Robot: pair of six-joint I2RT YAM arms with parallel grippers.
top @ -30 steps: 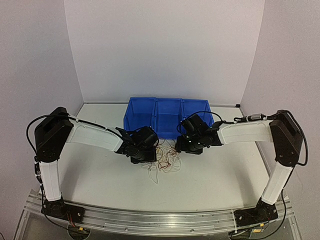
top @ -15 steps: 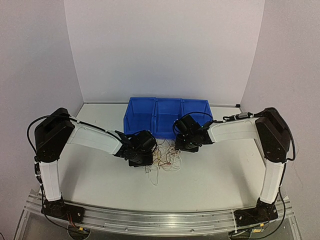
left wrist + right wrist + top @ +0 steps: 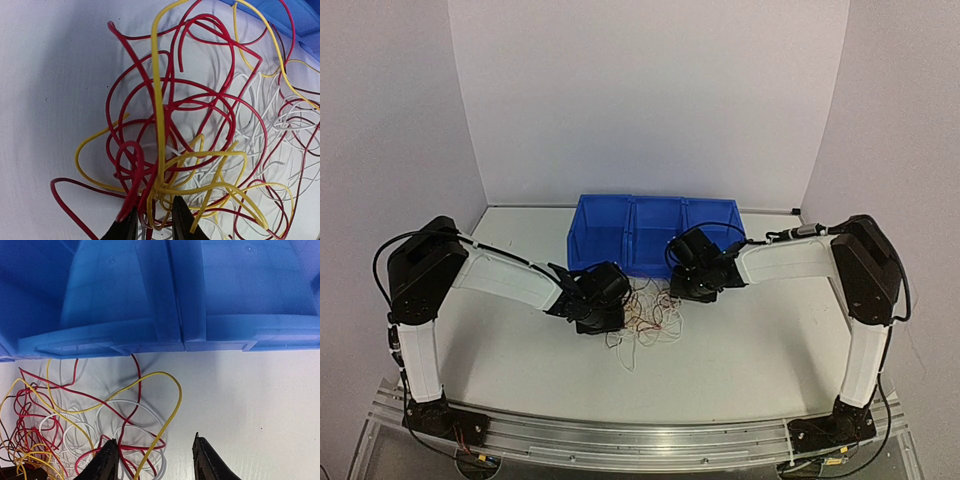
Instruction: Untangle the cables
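1. Nearest the arm bases, past the rail point(image 3: 640, 438), the table point(image 3: 750, 360) shows a wide bare band. I judge this the best room for drawing strands out and laying them apart.
2. The cables point(image 3: 645, 320) lie mid-table as one clump between the two grippers. Red, yellow and white loops cross over and through each other, and only a white tail trails toward the near side. No strand lies wholly on its own, so I judge nearly all of the untangling is left.
3. The left gripper point(image 3: 152, 227) sits at the clump's left side. Its fingers are still a little apart and closing, with a few red and yellow strands running between them, and it does not yet pinch those.
4. The right gripper point(image 3: 155, 462) hovers at the clump's far right edge, fingers well apart. A yellow loop and a red strand lie on the table between them, and it grips nothing.
5. The blue bins point(image 3: 125, 340) stand just behind. Some strands reach their foot, and one red strand runs up to the front lip. There is little room there, so pulls are better aimed sideways or nearward.
6. Beyond, the walls point(image 3: 650, 100) close the back and sides. The table to either side of the clump is open.
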